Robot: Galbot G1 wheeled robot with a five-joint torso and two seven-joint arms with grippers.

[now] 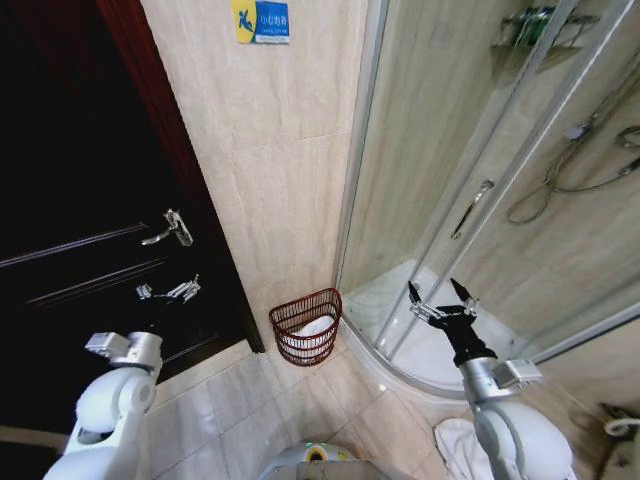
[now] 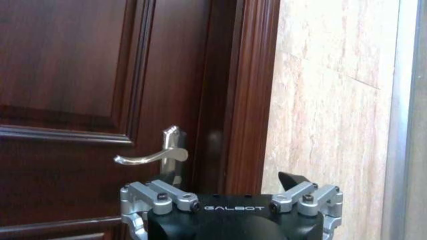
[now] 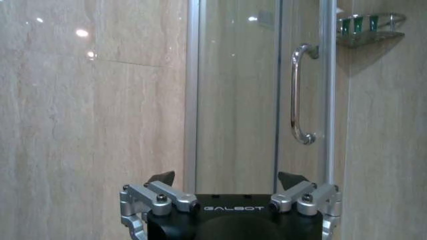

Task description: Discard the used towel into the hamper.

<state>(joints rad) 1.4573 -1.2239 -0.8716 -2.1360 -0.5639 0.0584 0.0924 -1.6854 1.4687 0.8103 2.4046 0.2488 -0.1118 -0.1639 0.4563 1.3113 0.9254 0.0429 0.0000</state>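
1. Right gripper (image 1: 441, 291): raised in front of the shower door (image 1: 470, 190), fingers spread apart, nothing between them. In the right wrist view the two dark fingertips (image 3: 162, 177) stand well apart, facing the glass door and its chrome handle (image 3: 300, 95).
2. Left gripper (image 2: 230, 187): held up at the robot's left, facing the wooden door (image 2: 73, 100). Only one dark fingertip (image 2: 292, 179) shows in the left wrist view; the gripper is open.
3. Wooden door (image 1: 90, 230): dark reddish-brown, panelled, on the left of the tiled wall (image 1: 270, 150). A silver lever handle (image 1: 170, 230) is on it.
4. Shower enclosure: curved glass with metal frames, on the right of the wall; white tray (image 1: 400, 300) at its base, hose (image 1: 560, 180) and wire shelf (image 1: 540, 28) inside.
5. Hamper (image 1: 306, 326): round, dark reddish-brown open weave, on the floor (image 1: 230, 400) against the wall, between the wooden door and the shower corner. Well apart from both grippers.
6. Towel (image 1: 316, 326): white, lying inside the hamper, visible through the weave and above the near rim.
7. White cloth (image 1: 452, 440): on the floor near the shower tray's edge, beside the right arm.
8. Sign (image 1: 261, 21): blue and yellow, high on the wall.
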